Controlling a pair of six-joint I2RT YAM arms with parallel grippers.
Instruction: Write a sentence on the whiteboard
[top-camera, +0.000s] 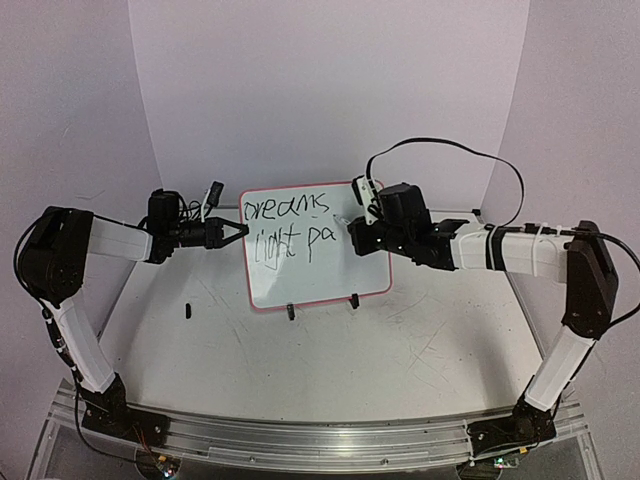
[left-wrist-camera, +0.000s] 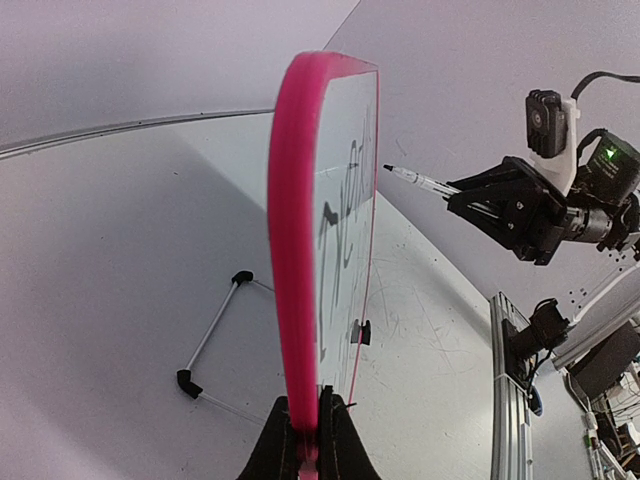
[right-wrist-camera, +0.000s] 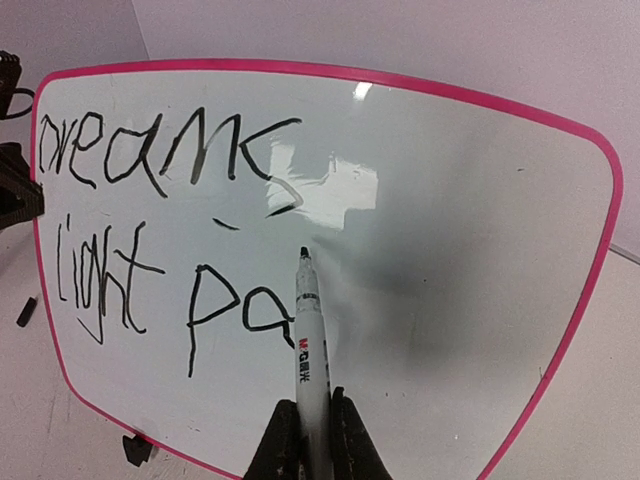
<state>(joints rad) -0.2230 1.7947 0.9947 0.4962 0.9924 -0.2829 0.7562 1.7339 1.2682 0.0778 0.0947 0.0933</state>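
Two words and "pa" of the sentence (right-wrist-camera: 160, 170) stand on the whiteboard (right-wrist-camera: 460, 260), its edge pinched between the left gripper (left-wrist-camera: 306, 418) jaws; ahead of the right gripper (right-wrist-camera: 312, 412), clamped on the marker (right-wrist-camera: 306, 320), the rest seems unwritten.

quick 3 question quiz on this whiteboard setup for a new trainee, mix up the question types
1. True or false: the left gripper is clamped on the pink frame of the whiteboard, holding it upright.
2. What is pinched in the right gripper? A) an eraser B) a marker C) a clip foot
3. Fill in: the second line of the sentence so far reads "light __".

Key: 1 true; 2 B; 3 "pa"
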